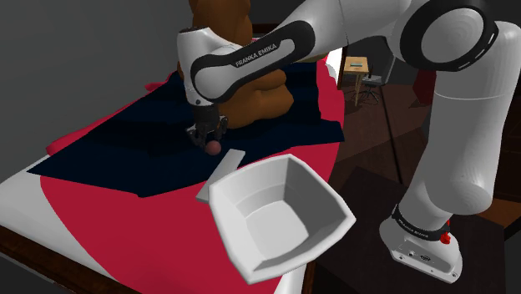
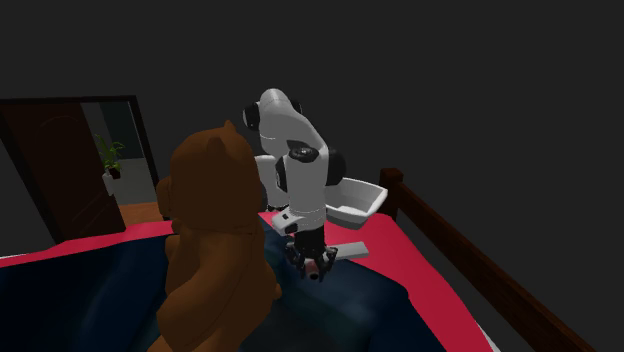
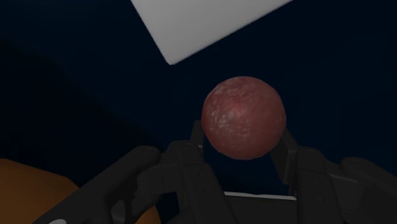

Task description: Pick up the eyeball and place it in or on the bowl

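Observation:
The eyeball [image 3: 243, 118] is a mottled reddish ball, clasped between my two black fingers [image 3: 194, 141]. My gripper [image 3: 242, 139] is shut on it, low over the dark navy blanket [image 1: 125, 146]. From the shoulder view, the gripper [image 1: 207, 134] points straight down with the eyeball [image 1: 214, 147] at its tips, right in front of the brown teddy bear. The white square bowl [image 1: 321, 205] stands tilted at the bed's near edge, to the shoulder view's lower right of the ball. In the second exterior view the gripper [image 2: 312, 265] hangs beside the bear, with the bowl [image 2: 368, 198] behind it.
A large brown teddy bear [image 1: 259, 96] sits just behind the gripper. A flat pale slab [image 1: 221, 173] lies between the ball and the bowl. The bed has a red cover [image 1: 125, 225] and a dark wooden rail [image 2: 470, 265]. A small wooden table [image 1: 357, 71] stands beyond the bed.

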